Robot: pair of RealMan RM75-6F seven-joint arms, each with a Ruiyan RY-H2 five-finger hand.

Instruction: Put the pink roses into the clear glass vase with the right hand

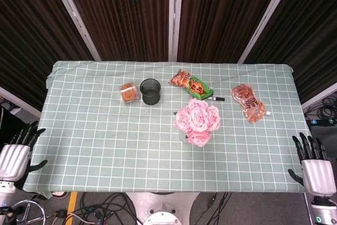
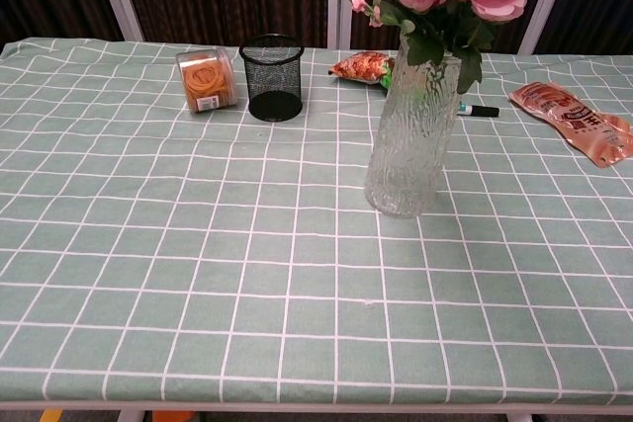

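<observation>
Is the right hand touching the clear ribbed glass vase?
Apart. The head view shows the right hand off the table's near right corner, fingers spread, with bare green checked tablecloth between it and the clear ribbed glass vase.

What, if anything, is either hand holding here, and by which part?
Nothing is held. The right hand and left hand both sit off the table edges, fingers apart. The pink roses stand in the clear glass vase.
</observation>
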